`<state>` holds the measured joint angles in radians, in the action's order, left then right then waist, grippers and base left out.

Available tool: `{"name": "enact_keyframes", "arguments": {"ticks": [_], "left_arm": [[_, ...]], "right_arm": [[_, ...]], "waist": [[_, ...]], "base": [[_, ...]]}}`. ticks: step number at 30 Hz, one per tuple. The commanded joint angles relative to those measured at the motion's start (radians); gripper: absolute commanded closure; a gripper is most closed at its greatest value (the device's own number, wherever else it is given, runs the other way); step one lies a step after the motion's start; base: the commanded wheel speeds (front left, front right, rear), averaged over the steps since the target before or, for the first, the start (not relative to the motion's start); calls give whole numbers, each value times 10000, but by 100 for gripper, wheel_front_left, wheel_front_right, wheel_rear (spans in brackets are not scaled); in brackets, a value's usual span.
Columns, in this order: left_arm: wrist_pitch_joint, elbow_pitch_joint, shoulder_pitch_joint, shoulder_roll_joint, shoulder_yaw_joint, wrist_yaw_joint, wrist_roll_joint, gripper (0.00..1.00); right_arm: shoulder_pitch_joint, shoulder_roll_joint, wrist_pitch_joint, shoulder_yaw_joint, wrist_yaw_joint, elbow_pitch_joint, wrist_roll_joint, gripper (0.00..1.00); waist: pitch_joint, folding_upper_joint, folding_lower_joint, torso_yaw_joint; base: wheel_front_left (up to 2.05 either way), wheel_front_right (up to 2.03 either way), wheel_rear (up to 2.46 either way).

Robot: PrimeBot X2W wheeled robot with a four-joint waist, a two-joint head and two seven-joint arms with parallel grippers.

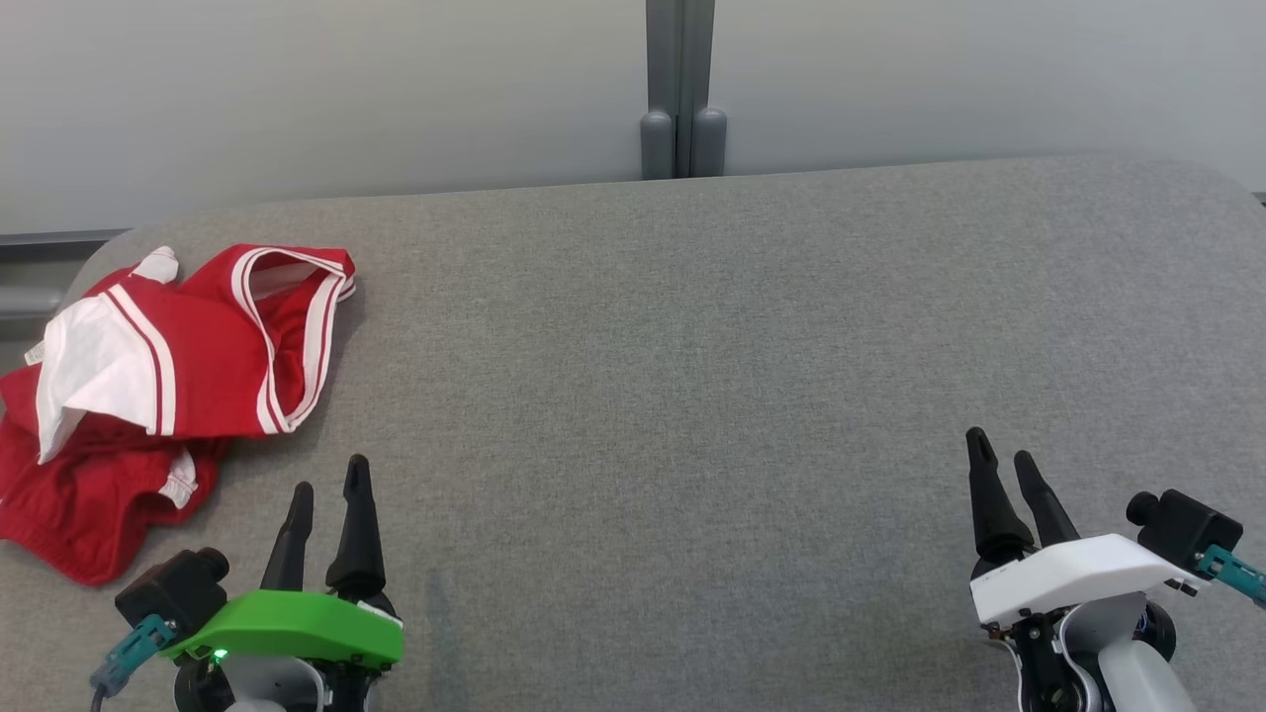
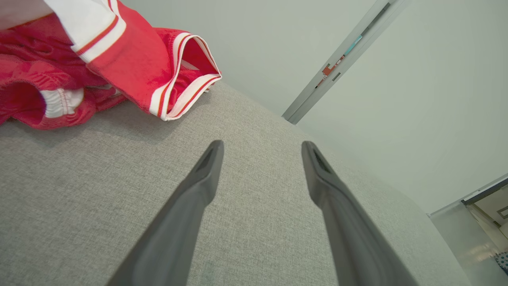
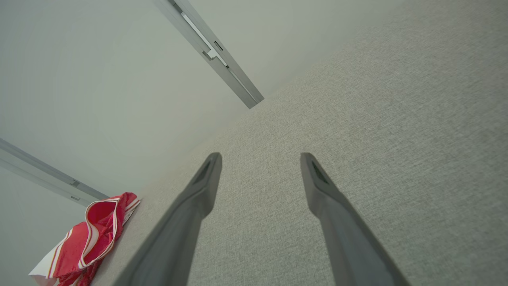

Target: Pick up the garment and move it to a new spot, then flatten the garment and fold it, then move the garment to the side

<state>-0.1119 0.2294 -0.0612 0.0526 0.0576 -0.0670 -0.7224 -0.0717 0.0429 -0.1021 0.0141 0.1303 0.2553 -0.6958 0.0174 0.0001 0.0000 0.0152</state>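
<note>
A crumpled red garment [image 1: 198, 346] with white panels and white stripe trim lies bunched at the far left of the grey fabric table [image 1: 692, 396]. In the left wrist view the garment [image 2: 131, 59] fills the upper left, and in the right wrist view the garment [image 3: 95, 234] is small at the lower left. My left gripper [image 1: 329, 489], on the green wrist, stands open just right of and below the garment, not touching it. My right gripper [image 1: 1001, 455], on the white wrist, is open over bare table at the lower right. Nothing is between either pair of fingers.
A pale wall runs behind the table, with a grey vertical post [image 1: 680, 89] at its middle. The table's back edge curves down at the left corner [image 1: 109, 247] and at the right corner [image 1: 1226, 183]. Bare grey cloth spreads between the grippers.
</note>
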Motion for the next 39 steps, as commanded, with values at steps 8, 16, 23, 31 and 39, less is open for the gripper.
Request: {"name": "enact_keyframes", "arguments": {"ticks": [8, 16, 23, 31, 39], "left_arm": [[-294, -182, -30, 24, 117, -11, 1095, 0], [-507, -186, 26, 2, 194, -40, 1823, 0], [-668, -129, 99, -7, 268, -34, 2444, 0], [-859, -64, 118, -14, 334, -1, 3049, 0], [-1024, 105, 151, -17, 378, 87, 3512, 0]], "right_arm": [[-241, 61, -273, -134, 4, -57, 1087, 0], [-230, 68, -412, -224, 3, -9, 1898, 0], [-165, 72, -535, -333, 4, 20, 2512, 0], [-170, 77, -675, -434, 4, 10, 3216, 0], [-162, 83, -803, -575, 5, -2, 3819, 0]], "waist": [[18, -1, 0, 32], [-47, -1, 0, 60], [-138, -1, 0, 84], [-127, -1, 0, 96], [-127, -1, 0, 97]], "base": [[0, 0, 0], [0, 0, 0], [0, 0, 0], [0, 0, 0], [0, 0, 0]]}}
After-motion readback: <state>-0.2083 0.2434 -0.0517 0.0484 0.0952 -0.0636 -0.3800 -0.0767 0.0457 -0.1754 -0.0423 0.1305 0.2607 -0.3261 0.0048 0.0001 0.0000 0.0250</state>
